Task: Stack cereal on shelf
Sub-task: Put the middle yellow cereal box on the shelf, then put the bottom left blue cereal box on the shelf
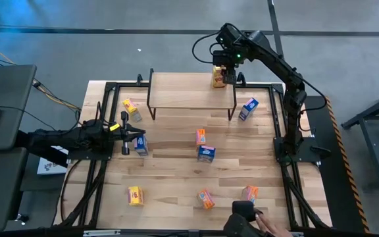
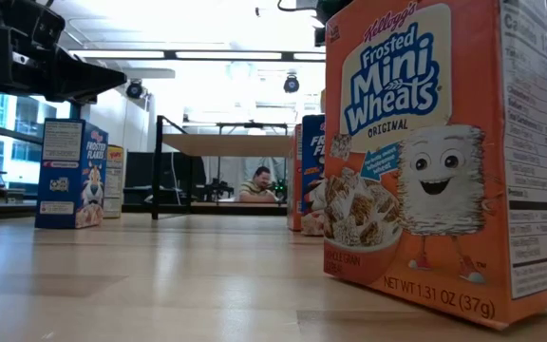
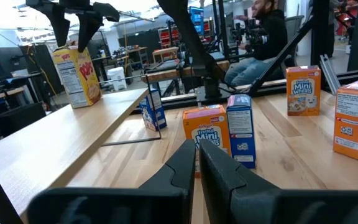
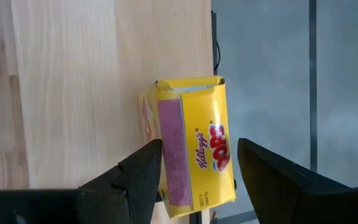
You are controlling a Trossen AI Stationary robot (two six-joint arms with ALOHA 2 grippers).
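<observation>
A yellow cereal box (image 1: 218,79) stands upright on its base at the far right end of the shelf (image 1: 183,92). My right gripper (image 4: 199,147) hovers open just above it. In the left wrist view its fingers (image 3: 59,28) end slightly above the box top (image 3: 73,53), one to each side, touching nothing. My left gripper (image 1: 134,137) waits shut at the table's left, level, beside a blue cereal box (image 1: 141,146). Several more cereal boxes stand on the table.
On the table stand a yellow box (image 1: 131,107), a blue box (image 1: 248,108), an orange box (image 1: 201,137), a blue box (image 1: 206,153) and, near the front, boxes (image 1: 135,195), (image 1: 206,199), (image 1: 250,193). A person's hand (image 1: 268,227) reaches in at the near edge.
</observation>
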